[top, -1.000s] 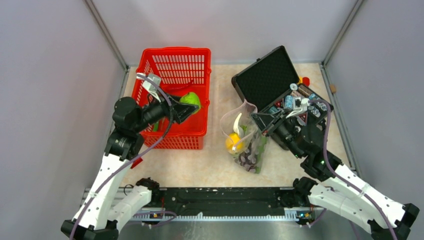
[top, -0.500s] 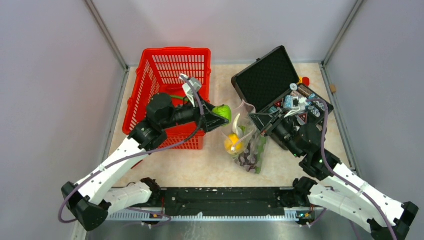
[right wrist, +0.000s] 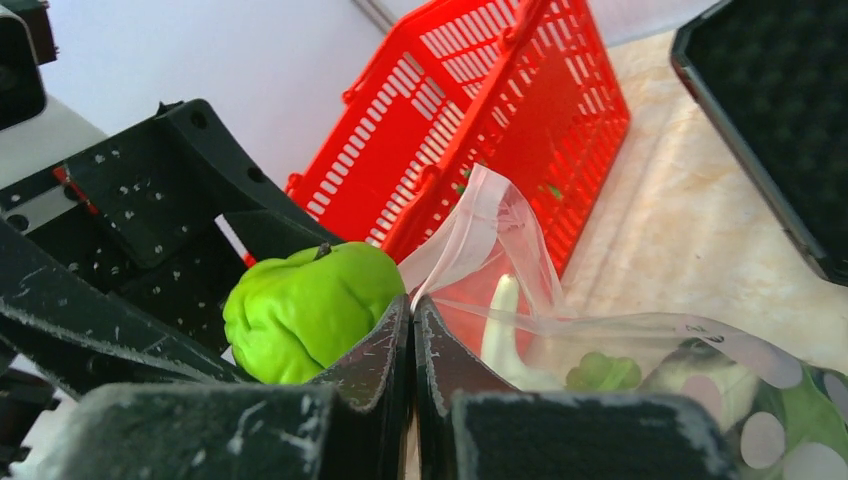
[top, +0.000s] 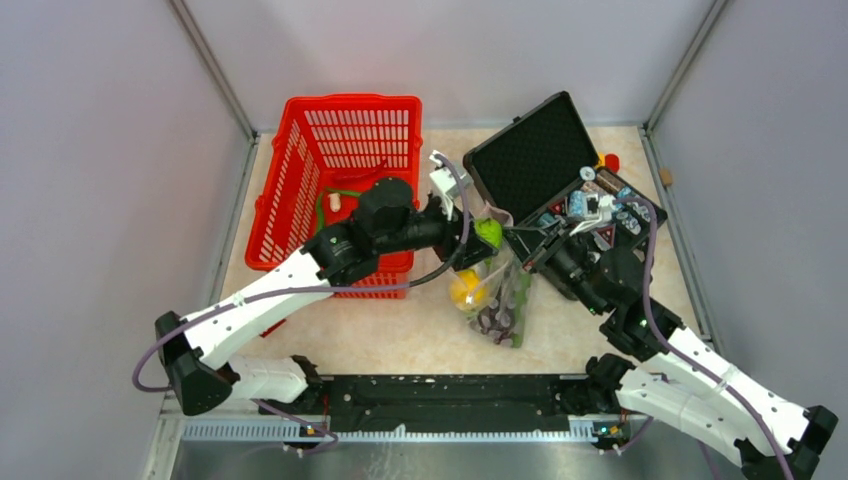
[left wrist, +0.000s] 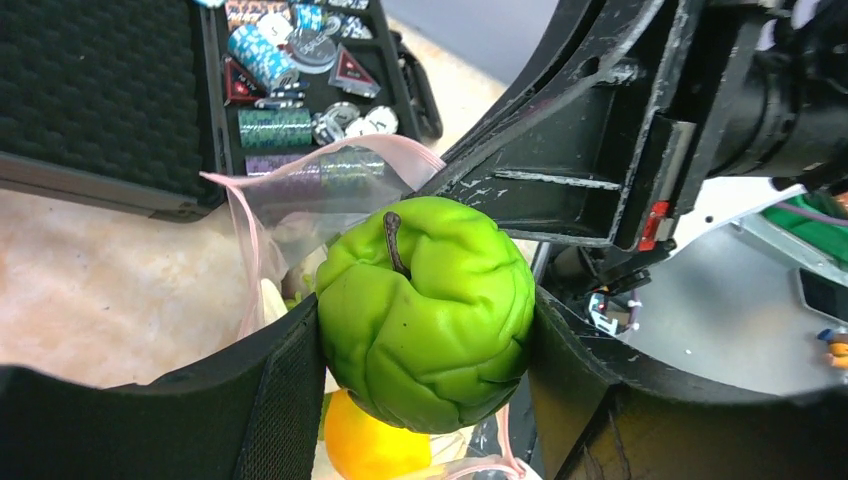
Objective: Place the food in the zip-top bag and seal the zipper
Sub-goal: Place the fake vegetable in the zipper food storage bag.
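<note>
Carrying green apple (left wrist: 425, 310) from basket (top: 350, 100) to zip-top bag (top: 505, 290).
Gripped in left tool (top: 478, 235), now over the mouth; right tool (right wrist: 412, 340), closed, pinches the rim. Release probably next.

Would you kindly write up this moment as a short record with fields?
Left fingers: closed on green toy fruit, at mouth of zip-top bag
Right fingers: shut on the bag's edge
In bag: yellow lemon, dark grapes
Zipper: unsealed
Nearby: red basket, open black case
</note>
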`<state>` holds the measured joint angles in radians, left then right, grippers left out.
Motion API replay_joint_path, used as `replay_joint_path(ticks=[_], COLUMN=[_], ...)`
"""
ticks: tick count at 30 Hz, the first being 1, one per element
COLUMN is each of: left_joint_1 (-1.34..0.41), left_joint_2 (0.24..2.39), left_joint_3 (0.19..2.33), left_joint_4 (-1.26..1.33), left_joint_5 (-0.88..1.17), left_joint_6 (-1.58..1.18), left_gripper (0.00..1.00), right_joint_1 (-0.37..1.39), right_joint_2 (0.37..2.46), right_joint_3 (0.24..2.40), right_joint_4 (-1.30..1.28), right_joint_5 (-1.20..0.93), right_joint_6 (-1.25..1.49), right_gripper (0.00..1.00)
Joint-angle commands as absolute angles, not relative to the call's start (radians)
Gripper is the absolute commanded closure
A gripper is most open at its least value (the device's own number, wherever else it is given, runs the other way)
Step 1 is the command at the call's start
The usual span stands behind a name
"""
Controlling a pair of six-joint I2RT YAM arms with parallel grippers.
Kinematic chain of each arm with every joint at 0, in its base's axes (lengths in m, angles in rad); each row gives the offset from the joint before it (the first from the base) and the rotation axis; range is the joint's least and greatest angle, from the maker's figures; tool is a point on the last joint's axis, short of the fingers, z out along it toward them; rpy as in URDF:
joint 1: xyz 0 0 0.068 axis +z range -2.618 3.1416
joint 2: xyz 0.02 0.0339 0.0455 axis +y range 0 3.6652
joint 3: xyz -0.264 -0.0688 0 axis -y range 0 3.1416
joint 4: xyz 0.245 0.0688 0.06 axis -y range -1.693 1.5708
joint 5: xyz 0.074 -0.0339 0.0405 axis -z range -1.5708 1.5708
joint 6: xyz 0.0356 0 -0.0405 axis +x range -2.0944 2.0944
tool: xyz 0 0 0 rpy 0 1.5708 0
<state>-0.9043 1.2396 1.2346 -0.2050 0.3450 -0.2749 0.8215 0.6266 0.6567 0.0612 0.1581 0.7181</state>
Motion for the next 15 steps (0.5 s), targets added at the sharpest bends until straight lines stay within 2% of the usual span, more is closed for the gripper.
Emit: replay_joint_path(ticks=[1,7,13,15], left_joint_1=[-0.945,-0.959,-0.961,-0.962], left_joint_2=[1.3,1.343,1.355,1.353], left_joint_3=[1.29,1.311,1.315,1.319], left_joint_4=[-0.318,-0.369,-0.299,-0.247], left_joint_5=[0.191,0.082,0.192,0.28], left_joint_6=[-0.214,-0.215,-0.232,-0.247], left_gripper=[0.54,0.5,0.43,0.38], right_joint_1=[0.825,0.826,0.826,0.826], right_joint_2=[0.584,0.556,0.547,0.547], right_joint_3=[0.733,0.733,0.732,0.732], right_joint_4=[0.182,0.176,0.187,0.186], right_joint_5=[0.144,0.155,0.143,0.144], right_joint_6=[0.735,0.736,0.74,0.742], right_gripper=[1.0,1.0,1.0,1.0])
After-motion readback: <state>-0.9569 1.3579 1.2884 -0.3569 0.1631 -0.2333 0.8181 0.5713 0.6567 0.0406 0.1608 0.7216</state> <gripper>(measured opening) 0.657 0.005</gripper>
